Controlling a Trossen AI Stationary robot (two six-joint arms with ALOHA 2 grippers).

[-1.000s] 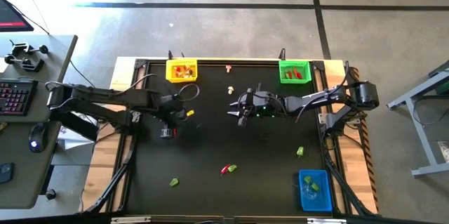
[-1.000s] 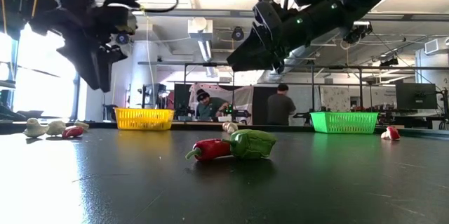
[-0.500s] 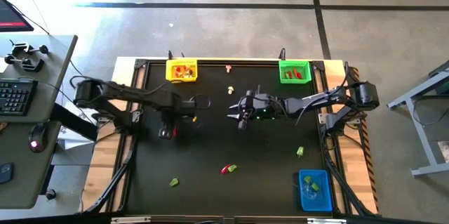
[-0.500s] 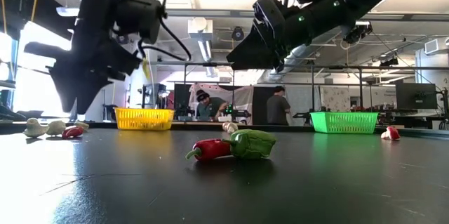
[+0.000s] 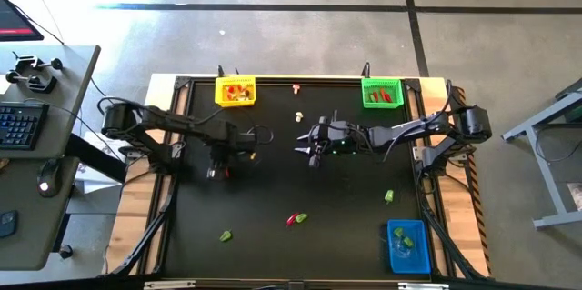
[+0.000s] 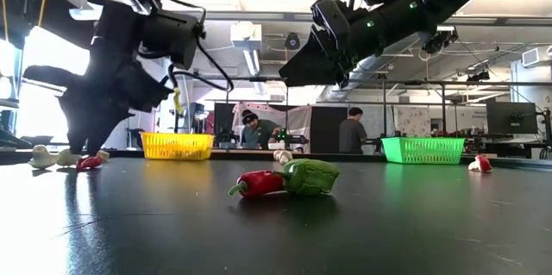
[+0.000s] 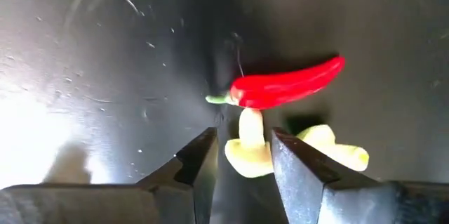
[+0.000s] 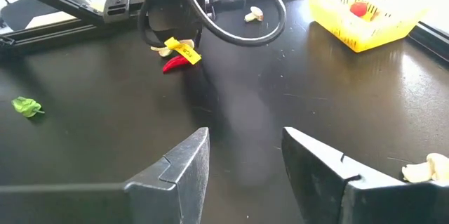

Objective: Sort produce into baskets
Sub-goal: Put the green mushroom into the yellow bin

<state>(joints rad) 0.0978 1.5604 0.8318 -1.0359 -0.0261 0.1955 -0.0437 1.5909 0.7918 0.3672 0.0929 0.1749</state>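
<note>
From above, the left gripper (image 5: pixel 216 172) hangs low near the left edge of the black table (image 5: pixel 273 245), with lots of bare table in front of it. The yellow basket (image 5: pixel 235 91), green basket (image 5: pixel 381 93) and blue basket (image 5: pixel 407 245) sit by the edges, far from it.

From table height, the right gripper (image 6: pixel 289 77) floats high with its fingers apart, holding nothing.

From the left wrist, the fingers (image 7: pixel 200 161) stand apart around a smooth cream bulb (image 7: pixel 249 147); I cannot tell if they squeeze it. A shiny red chilli (image 7: pixel 287 89) lies just past it
</note>
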